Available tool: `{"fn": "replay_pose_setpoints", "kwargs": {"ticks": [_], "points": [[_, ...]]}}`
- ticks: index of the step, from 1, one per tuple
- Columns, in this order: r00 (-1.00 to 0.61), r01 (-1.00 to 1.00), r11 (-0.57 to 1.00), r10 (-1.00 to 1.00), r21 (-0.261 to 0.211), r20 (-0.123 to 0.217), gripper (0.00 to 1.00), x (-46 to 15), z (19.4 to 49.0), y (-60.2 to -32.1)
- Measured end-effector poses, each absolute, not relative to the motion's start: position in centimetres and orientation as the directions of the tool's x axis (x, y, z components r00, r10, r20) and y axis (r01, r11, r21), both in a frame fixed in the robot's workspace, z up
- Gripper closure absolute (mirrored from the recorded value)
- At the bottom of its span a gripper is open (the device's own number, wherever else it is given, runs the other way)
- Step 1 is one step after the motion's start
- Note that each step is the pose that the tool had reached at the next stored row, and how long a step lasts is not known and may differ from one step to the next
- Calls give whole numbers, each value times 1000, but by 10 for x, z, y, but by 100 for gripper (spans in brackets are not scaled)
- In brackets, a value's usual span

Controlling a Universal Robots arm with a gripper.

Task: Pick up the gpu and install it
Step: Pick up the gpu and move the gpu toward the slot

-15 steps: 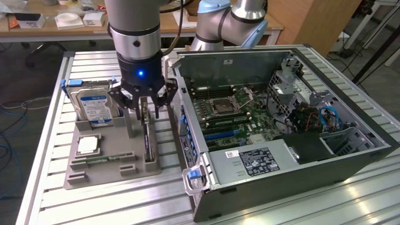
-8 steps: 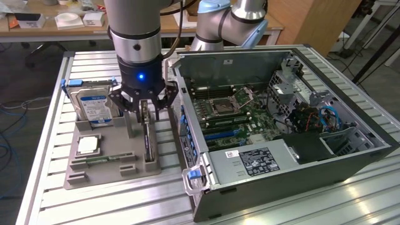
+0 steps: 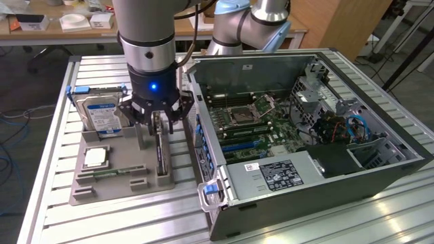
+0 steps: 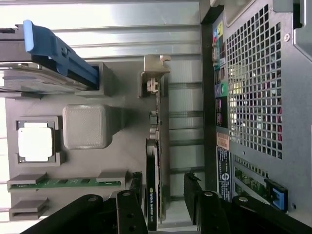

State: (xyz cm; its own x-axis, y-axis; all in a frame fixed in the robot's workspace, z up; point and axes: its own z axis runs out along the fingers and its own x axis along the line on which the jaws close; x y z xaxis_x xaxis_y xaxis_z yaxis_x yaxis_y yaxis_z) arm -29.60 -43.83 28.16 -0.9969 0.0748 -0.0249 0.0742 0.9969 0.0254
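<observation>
Over the grey tray, the spread black claw (image 3: 157, 129) straddles the upright, dark, flat gpu card (image 3: 161, 152): pick-up step; gripping calls for centred closure.

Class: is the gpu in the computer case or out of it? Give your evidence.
Out. The gpu stands on edge in a slot of the grey tray, beside the open case.

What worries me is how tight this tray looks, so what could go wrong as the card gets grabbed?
1. The open claw straddles the gpu standing on edge in the gray tray; closing off-centre might tilt it or press on components.
2. One finger sits between the card and the computer case, so lifting could scrape the case.
</observation>
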Motion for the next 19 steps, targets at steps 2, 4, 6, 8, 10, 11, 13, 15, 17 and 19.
{"fn": "replay_pose_setpoints", "kwargs": {"ticks": [2, 4, 6, 8, 10, 11, 13, 15, 17, 19], "points": [[-997, 74, 997, 75, 25, -25, 53, -296, 281, -440], [-997, 74, 997, 75, 25, -25, 53, -296, 280, -441], [-997, 74, 997, 75, 25, -25, 53, -296, 279, -442], [-997, 74, 997, 75, 25, -25, 53, -296, 278, -443], [-997, 74, 997, 75, 25, -25, 53, -296, 277, -445], [-997, 74, 997, 75, 25, -25, 53, -296, 277, -446], [-997, 74, 997, 75, 25, -25, 53, -296, 274, -447], [-997, 74, 997, 75, 25, -25, 53, -297, 271, -448], [-997, 74, 997, 75, 25, -25, 53, -297, 267, -448], [-997, 74, 997, 75, 25, -25, 53, -298, 264, -448]]}}
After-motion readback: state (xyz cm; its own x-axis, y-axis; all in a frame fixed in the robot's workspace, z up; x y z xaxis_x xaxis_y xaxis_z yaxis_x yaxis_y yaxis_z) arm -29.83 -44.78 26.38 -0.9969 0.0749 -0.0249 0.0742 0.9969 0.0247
